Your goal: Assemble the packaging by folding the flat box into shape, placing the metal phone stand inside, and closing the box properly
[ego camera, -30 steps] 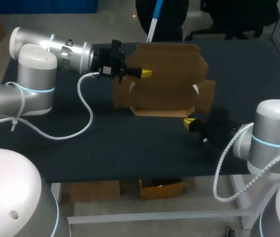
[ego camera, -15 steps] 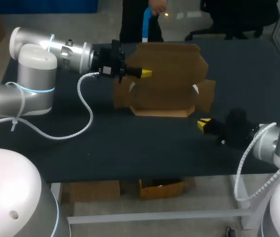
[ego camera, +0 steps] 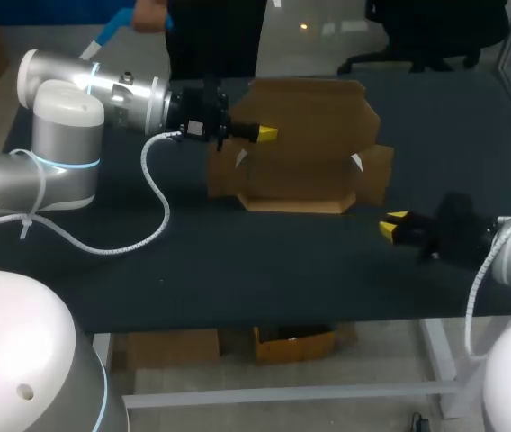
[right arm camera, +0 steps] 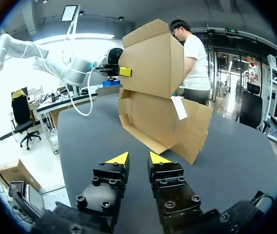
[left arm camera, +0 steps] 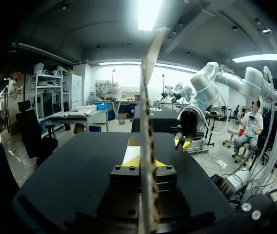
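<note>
The brown cardboard box (ego camera: 309,153) lies partly folded at the table's far middle, with one large panel standing upright (right arm camera: 150,58) and the base and side flaps spread on the cloth (right arm camera: 163,122). My left gripper (ego camera: 260,133) is shut on the upright panel's left edge; in the left wrist view the panel's edge (left arm camera: 149,122) runs up between its yellow tips (left arm camera: 147,163). My right gripper (ego camera: 393,225) hovers low over the table, in front and to the right of the box and clear of it. Its fingers (right arm camera: 138,159) stand slightly apart with nothing between them.
The black table (ego camera: 237,261) has bare cloth in front of the box and along both sides. The left arm's white cable (ego camera: 152,202) hangs over the table's left part. The front edge lies some way in front of my right gripper.
My right gripper has drawn back to the right, away from the box's front edge, and its fingers have parted. The left arm and the box have kept still.
</note>
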Controlling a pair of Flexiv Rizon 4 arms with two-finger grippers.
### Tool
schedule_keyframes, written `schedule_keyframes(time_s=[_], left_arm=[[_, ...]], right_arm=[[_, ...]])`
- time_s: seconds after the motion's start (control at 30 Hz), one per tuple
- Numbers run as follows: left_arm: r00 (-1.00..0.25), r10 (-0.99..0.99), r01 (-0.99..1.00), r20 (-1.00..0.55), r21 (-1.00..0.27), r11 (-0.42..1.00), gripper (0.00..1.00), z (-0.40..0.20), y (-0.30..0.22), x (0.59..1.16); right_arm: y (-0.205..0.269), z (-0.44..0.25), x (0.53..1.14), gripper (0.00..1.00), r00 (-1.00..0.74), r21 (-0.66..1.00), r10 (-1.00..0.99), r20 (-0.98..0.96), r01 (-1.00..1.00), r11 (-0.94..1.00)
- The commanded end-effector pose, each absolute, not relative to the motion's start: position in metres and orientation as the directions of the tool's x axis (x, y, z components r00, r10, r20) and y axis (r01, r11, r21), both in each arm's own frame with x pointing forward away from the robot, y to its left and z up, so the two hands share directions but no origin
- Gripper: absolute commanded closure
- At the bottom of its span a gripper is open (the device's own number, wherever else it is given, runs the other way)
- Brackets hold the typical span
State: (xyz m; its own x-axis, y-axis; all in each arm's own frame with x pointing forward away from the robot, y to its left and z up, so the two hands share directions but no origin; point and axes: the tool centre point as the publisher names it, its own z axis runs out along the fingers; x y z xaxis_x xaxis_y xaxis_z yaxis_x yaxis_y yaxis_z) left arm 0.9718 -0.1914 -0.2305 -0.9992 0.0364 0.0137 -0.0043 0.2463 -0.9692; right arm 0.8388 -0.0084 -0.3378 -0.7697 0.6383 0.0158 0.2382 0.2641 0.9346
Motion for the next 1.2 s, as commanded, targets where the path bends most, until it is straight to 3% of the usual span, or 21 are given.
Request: schedule_keyframes(time_s=[0.03,0.23,0.47,0.73,0.8,0.83,1.2], left_arm=[[-0.999,0.035,-0.004,0.013,-0.969,0.247,1.00,-0.233,-0.192,0.971],[-0.999,0.035,-0.004,0.013,-0.969,0.247,1.00,-0.233,-0.192,0.971],[-0.999,0.035,-0.004,0.013,-0.969,0.247,1.00,-0.233,-0.192,0.971],[-0.999,0.035,-0.004,0.013,-0.969,0.247,1.00,-0.233,-0.192,0.971],[-0.999,0.035,-0.004,0.013,-0.969,0.247,1.00,-0.233,-0.192,0.971],[-0.999,0.035,-0.004,0.013,-0.969,0.247,1.00,-0.233,-0.192,0.971],[-0.999,0.035,-0.004,0.013,-0.969,0.247,1.00,-0.233,-0.192,0.971]], right_arm=[[-0.016,-0.334,0.833,0.80,-0.780,0.934,0.626,0.013,0.233,0.272],[-0.028,-0.335,0.831,0.84,-0.784,0.929,0.620,0.000,0.230,0.291],[-0.049,-0.340,0.835,0.76,-0.779,0.919,0.627,0.008,0.253,0.303],[-0.068,-0.342,0.844,0.50,-0.813,0.907,0.582,-0.009,0.239,0.348],[-0.070,-0.343,0.849,0.29,-0.824,0.904,0.566,-0.017,0.229,0.360],[-0.071,-0.343,0.851,0.25,-0.830,0.903,0.557,-0.022,0.223,0.368],[-0.081,-0.356,0.880,0.29,-0.847,0.899,0.530,-0.036,0.205,0.388]])
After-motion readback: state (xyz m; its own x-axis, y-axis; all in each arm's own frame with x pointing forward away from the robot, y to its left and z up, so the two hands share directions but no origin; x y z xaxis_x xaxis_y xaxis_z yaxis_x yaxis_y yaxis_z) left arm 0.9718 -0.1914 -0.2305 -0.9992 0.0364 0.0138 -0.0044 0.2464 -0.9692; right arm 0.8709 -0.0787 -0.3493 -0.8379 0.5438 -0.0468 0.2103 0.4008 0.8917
